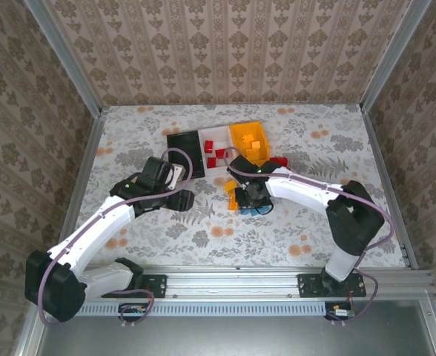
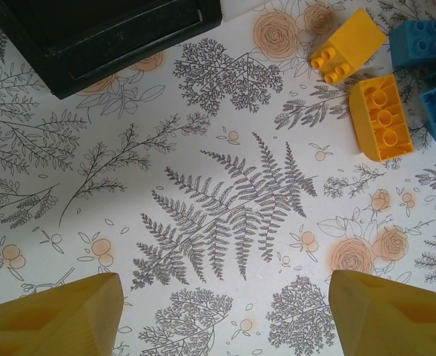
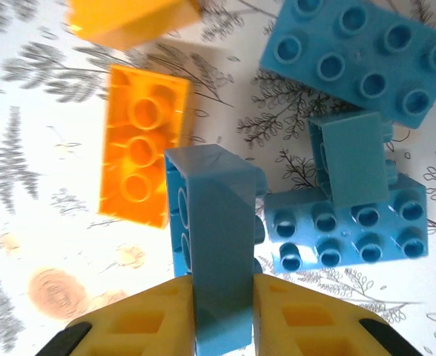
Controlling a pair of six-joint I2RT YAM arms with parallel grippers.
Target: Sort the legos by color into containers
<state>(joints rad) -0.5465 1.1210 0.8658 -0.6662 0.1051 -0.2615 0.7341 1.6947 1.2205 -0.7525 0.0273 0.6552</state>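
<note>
your right gripper point(image 3: 224, 304) is clamped on a blue brick point(image 3: 216, 222). its pads press the studded top and the hollow underside, and the brick stands on edge between them. an orange brick point(image 3: 144, 144) lies just to the left of the fingers. other blue bricks point(image 3: 366, 52) crowd close ahead and to the right, one of them touching or nearly touching the held piece. i cannot tell whether the held piece has left the surface.

your left gripper point(image 2: 225, 315) hangs with its jaws apart and nothing between them, over bare table cover point(image 2: 225, 208). the black bin point(image 2: 92, 37) is ahead and to its left, and two orange pieces point(image 2: 381, 119) are ahead to its right.

expect the brick to be light, rigid and glossy. it won't crush, but it may pivot, since the pads seem to hold it near one end. lift straight up so the neighbours aren't dragged.

the cover is flat, printed with ferns and flowers. beyond the right gripper the black bin, the white bin point(image 1: 209, 132) holding red bricks point(image 1: 219, 154) and the orange bin point(image 1: 240, 132) sit side by side. papered walls point(image 1: 225, 44) close off three sides, so room to swing is modest.
</note>
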